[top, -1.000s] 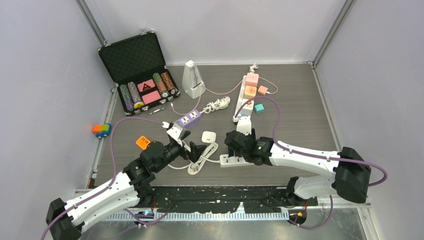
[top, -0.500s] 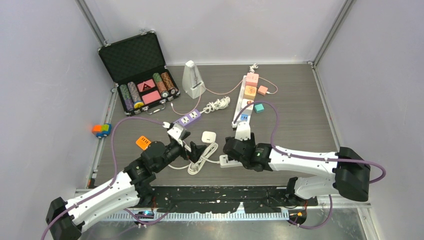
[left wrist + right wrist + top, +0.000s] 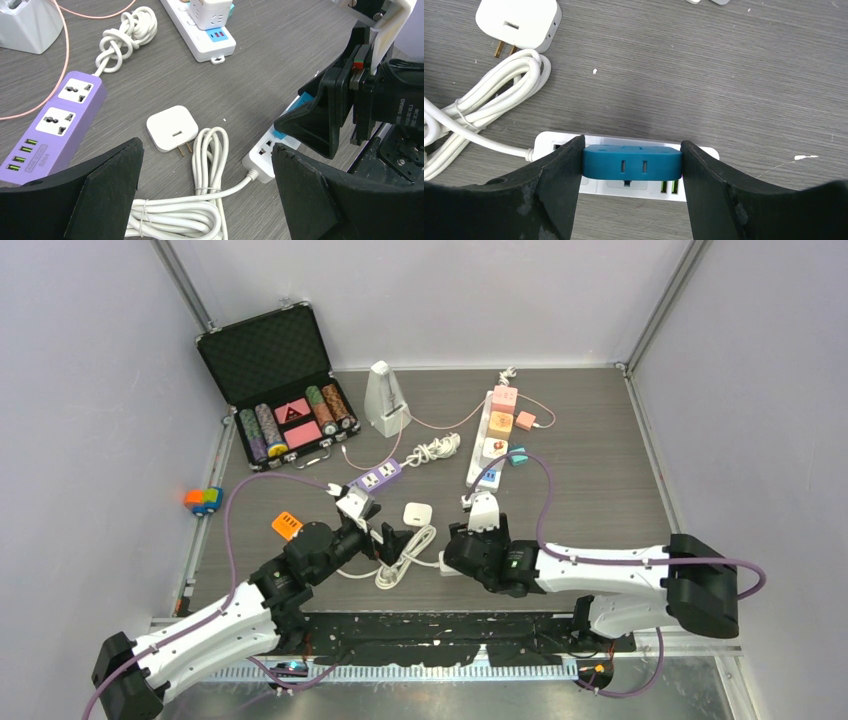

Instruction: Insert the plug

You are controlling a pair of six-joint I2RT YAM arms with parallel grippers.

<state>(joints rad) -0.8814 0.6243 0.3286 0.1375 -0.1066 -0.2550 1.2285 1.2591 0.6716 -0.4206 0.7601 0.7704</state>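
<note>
Down at the near edge of the table (image 3: 600, 470), the right claw (image 3: 631, 160) has a blue plug (image 3: 631, 169) pinched between its two fingers, one finger pressed flat against each end. The claw is only as far open as the plug is wide. The plug hangs level, directly over a short white power strip (image 3: 555, 141) and lined up along it. From where I look it seems to be right down on the strip, but I cannot tell whether its pins are in a socket. The strip's green ports peek out just below the plug's right end.

The left claw (image 3: 206, 152) hangs off to the left of that, spread as wide as it goes and holding nothing. Between its fingers I can see a small white charger (image 3: 170, 127) lying flat with its two pins pointing toward the arms. Just beside it lies the bundled white cable (image 3: 200, 200) that runs into the end of the short strip. A purple power strip (image 3: 55, 125) lies farther left.

Toward the back wall there is a longer white strip (image 3: 492, 435) carrying pink and orange blocks, and an open black case (image 3: 275, 380).
</note>
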